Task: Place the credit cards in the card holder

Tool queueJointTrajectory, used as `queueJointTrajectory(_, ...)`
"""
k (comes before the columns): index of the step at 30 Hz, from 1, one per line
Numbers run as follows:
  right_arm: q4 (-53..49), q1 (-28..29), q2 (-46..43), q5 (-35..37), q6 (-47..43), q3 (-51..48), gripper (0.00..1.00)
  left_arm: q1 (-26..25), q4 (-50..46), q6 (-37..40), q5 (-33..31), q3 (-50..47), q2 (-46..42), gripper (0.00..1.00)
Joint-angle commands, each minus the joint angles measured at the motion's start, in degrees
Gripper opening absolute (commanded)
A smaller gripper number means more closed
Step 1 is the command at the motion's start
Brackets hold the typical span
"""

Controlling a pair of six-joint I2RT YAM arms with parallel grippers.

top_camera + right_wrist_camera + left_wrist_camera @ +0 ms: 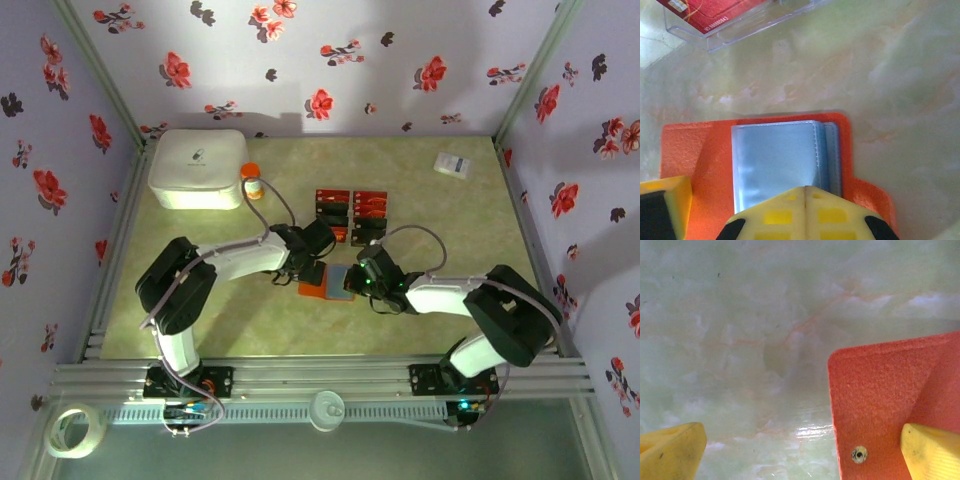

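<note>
Nearest your right wrist camera, the right gripper (pixel 805 212) has its two yellow fingers closed tip to tip, with nothing visibly pinched between them. Directly under and ahead of that tip lies the holder (pixel 695 150), open and flat on the table (pixel 900 75). It has an orange, felt-like cover and a stack of clear bluish-grey sleeves (pixel 775 160) inside, with their stitched edge on the gripper's right.

The left gripper (pixel 800 452) is wide open. One finger is over the holder's orange flap beside a small rivet (pixel 859 454), and the other is over bare table. You cannot tell whether the finger presses the flap.

Beyond the holder, ahead of the right gripper and to its left, the cards (pixel 700 10) sit apart from the holder in a clear stand (pixel 760 25). From overhead they form two short columns of red and black, with their long sides running across both arms' reach.

Both grippers are about equally near the cards. The left one is open and free, so it probably makes the reach.
</note>
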Motion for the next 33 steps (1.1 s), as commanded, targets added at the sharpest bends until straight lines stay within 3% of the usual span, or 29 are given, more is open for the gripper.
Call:
queueJointTrajectory(1, 0.23, -0.48, 1.86, -0.42, -1.13, -1.16, 0.0, -0.4, -0.91, -1.81, 0.54, -0.41, -1.79, 1.0)
queueJointTrajectory(11, 1.07, -0.44, 1.84, -0.92, -1.09, -1.72, 0.0, -0.42, 0.38, -4.14, 8.82, 6.85, -6.57, 1.0)
queueJointTrajectory(17, 1.7, -0.44, 1.68, -0.9, -0.78, -2.12, 0.0, -0.28, 7.31, -9.54, 17.49, 8.49, -7.74, 1.0)
queueJointTrajectory(24, 2.35, -0.47, 1.54, -0.66, -0.34, -2.7, 0.0, -0.33, 25.13, -20.97, 26.64, 1.17, -7.59, 1.0)
queueJointTrajectory(33, 3.2, -0.45, 1.45, -0.58, -0.07, -3.69, 0.0, 0.32, 35.26, -26.05, 27.54, -8.85, -7.75, 1.0)
